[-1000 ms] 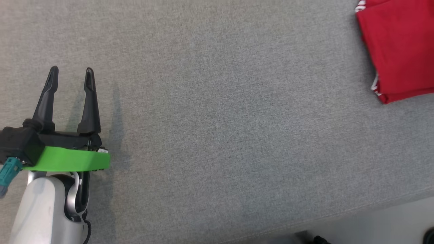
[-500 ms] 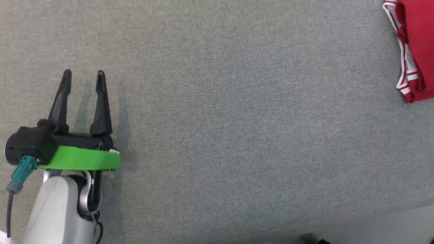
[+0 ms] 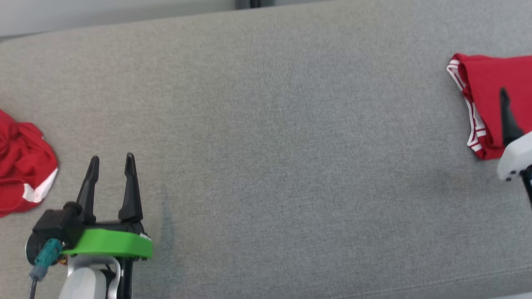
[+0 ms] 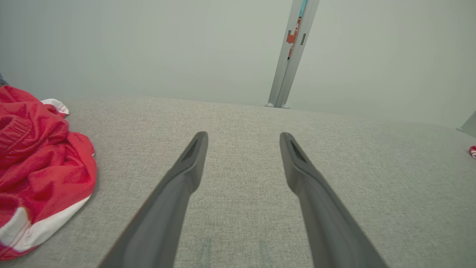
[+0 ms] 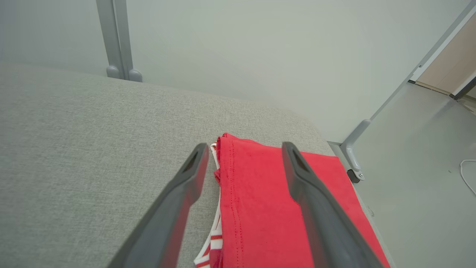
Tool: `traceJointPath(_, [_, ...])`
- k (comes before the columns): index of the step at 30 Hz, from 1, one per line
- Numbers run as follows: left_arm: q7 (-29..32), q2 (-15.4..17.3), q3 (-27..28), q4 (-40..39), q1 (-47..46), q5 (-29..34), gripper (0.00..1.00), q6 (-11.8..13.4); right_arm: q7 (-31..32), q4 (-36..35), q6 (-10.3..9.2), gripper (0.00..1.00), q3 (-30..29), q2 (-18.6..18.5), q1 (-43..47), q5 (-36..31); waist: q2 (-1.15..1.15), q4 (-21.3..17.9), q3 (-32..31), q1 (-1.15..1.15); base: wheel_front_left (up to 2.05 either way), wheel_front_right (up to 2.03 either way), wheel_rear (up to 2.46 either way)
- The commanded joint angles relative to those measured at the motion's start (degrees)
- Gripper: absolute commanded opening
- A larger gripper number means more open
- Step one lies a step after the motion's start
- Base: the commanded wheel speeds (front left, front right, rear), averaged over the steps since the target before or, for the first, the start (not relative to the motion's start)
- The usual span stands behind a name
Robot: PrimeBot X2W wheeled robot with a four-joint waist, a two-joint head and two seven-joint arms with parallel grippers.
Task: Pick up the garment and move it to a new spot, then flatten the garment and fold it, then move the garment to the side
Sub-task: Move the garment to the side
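Observation:
A folded red garment (image 3: 486,91) with white-striped trim lies flat at the right end of the grey cushioned surface (image 3: 266,145). My right gripper (image 5: 244,147) hovers open just above the folded garment (image 5: 260,193), its jaws spread over the near fold and holding nothing. One of its fingers (image 3: 508,120) shows dark against the red cloth. A second red garment (image 3: 20,170) with white trim lies crumpled at the far left. My left gripper (image 3: 112,160) stands open and empty just right of that crumpled garment (image 4: 37,160), fingers low over bare fabric.
The surface's far edge meets a pale wall, with a grey post (image 4: 290,56) behind it. Right of the folded garment the surface ends and grey floor (image 5: 427,167) begins. A broad bare stretch lies between the two garments.
The head camera has moved, bringing the far edge, the crumpled garment and a right gripper finger into view. My right gripper has opened. The left gripper stays open.

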Motion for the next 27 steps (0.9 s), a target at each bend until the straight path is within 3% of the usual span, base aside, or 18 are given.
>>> traceJointPath(1, [-0.24,0.11,0.50,-0.09,1.77,0.48,1.00,-0.10,-0.43,-2.47,-0.11,1.00,0.32,0.61,2.83,0.44,0.00,2.27,-6.12,0.00,0.00,0.00,0.00])
traceJointPath(11, [-0.22,-1.10,3.62,-0.88,7.29,1.43,1.00,-0.06,1.43,-15.66,-0.11,1.00,-0.53,10.79,16.64,3.57,0.00,2.68,-11.65,0.00,0.00,0.00,0.00])
traceJointPath(27, [-0.22,-2.63,4.59,2.33,10.79,1.51,1.00,-0.97,2.82,-21.28,-0.10,1.00,1.64,17.05,24.17,0.73,0.00,3.34,-16.20,0.00,0.00,0.00,0.00])
